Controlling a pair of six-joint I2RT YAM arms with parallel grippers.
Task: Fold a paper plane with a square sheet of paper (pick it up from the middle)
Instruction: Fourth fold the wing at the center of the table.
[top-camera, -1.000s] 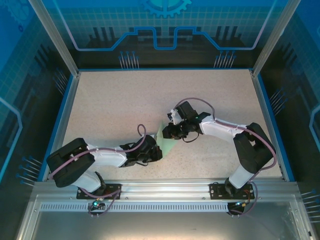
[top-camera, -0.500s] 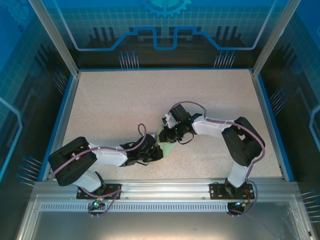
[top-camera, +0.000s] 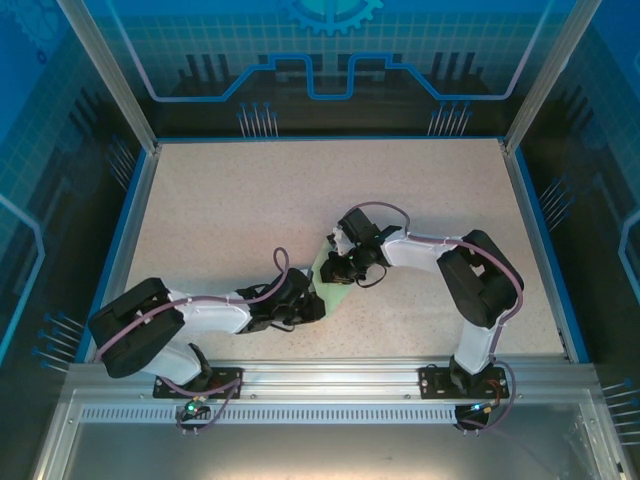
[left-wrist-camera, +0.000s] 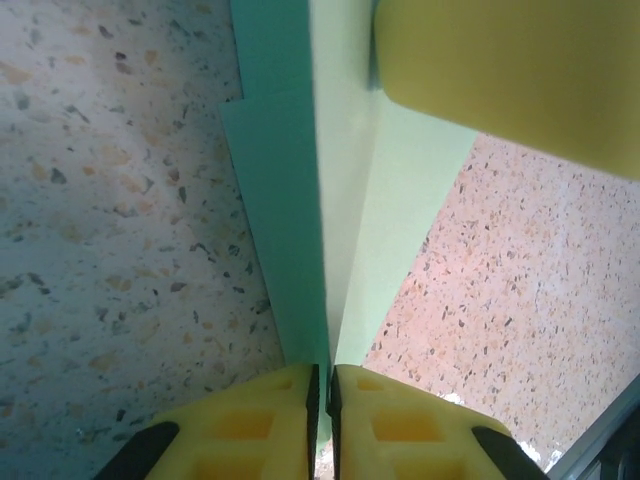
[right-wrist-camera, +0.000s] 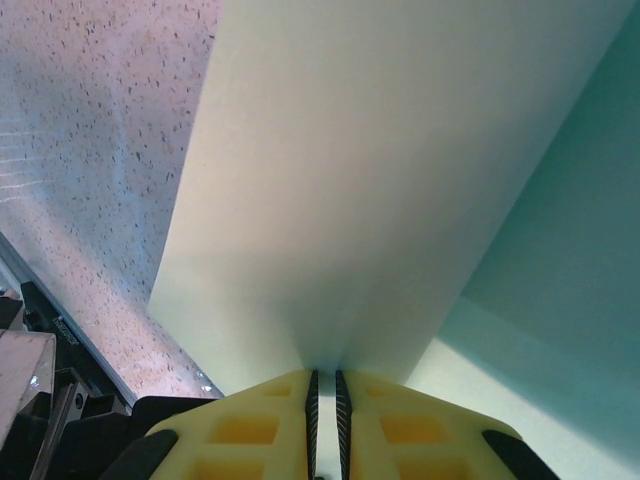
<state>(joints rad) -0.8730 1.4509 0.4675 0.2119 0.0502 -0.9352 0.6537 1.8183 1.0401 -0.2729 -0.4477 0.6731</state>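
Note:
The pale mint-green sheet of paper (top-camera: 338, 294) is folded along a central crease and sits between my two grippers near the table's middle front. My left gripper (top-camera: 312, 298) comes at it from the left. In the left wrist view its yellow fingers (left-wrist-camera: 250, 420) are shut on the creased edge of the paper (left-wrist-camera: 350, 200), and a yellow finger of the other gripper (left-wrist-camera: 500, 70) shows at the top right. My right gripper (top-camera: 336, 268) comes from the right. Its jaws (right-wrist-camera: 325, 385) are slightly open at a raised flap of the paper (right-wrist-camera: 380, 180).
The speckled beige table (top-camera: 250, 200) has a blue rim, with a metal rail (top-camera: 320, 375) at the near edge. The right arm's elbow (top-camera: 480, 280) is bent high over the right half. The left arm (top-camera: 190, 315) lies low along the front left.
The right arm has folded inward, its elbow drawing left and its gripper moving lower. Less of the green paper shows between them. The left arm barely shifted.

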